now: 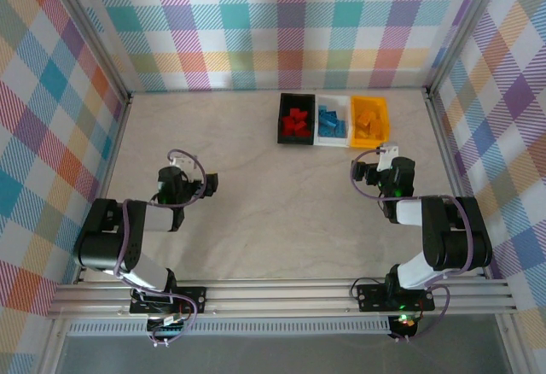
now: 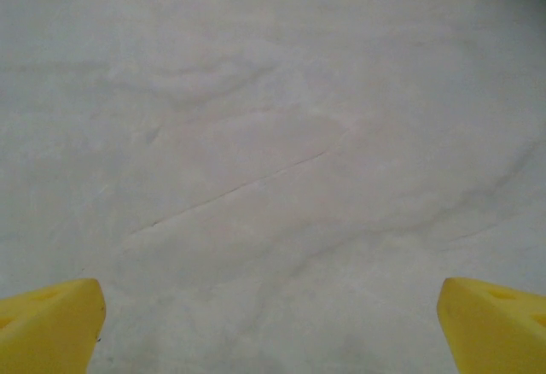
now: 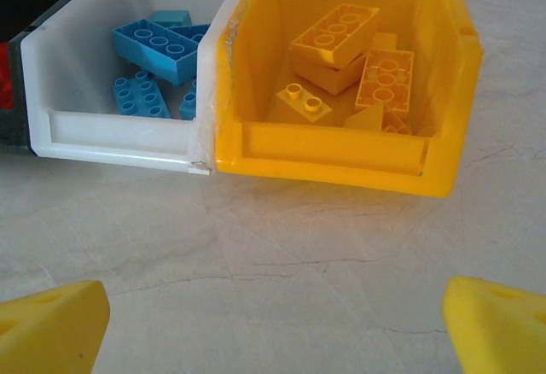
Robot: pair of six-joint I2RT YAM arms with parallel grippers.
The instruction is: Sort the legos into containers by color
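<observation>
Top external view: the three bins sit in a row at the far side of the worktop (image 1: pixel 273 212), right of centre, walls touching. The black bin (image 1: pixel 281 118) is on the left, the white bin (image 1: pixel 333 142) in the middle and the yellow-orange bin (image 1: pixel 368 141) on the right. The red bricks (image 1: pixel 295 122) are in the black one, the blue bricks (image 1: pixel 331 119) in the white one and the yellow bricks (image 1: pixel 368 119) in the yellow-orange one, so every colour has its own bin.

From my right wrist I'm looking straight at the fronts of the white and yellow-orange bins. I can see a handful of blue bricks lying jumbled in the white one. The yellow ones are piled up, some tilted against each other. My right fingers (image 3: pixel 51 327) are spread wide with nothing between them, over bare worktop just short of the bins.

My left fingers (image 2: pixel 51 327) are the same: released, wide apart, with just wrinkly pale worktop underneath. From above, my left arm (image 1: pixel 128 237) is folded up on the left side, well apart from the bins, while my right arm (image 1: pixel 435 237) reaches toward the yellow-orange bin.
</observation>
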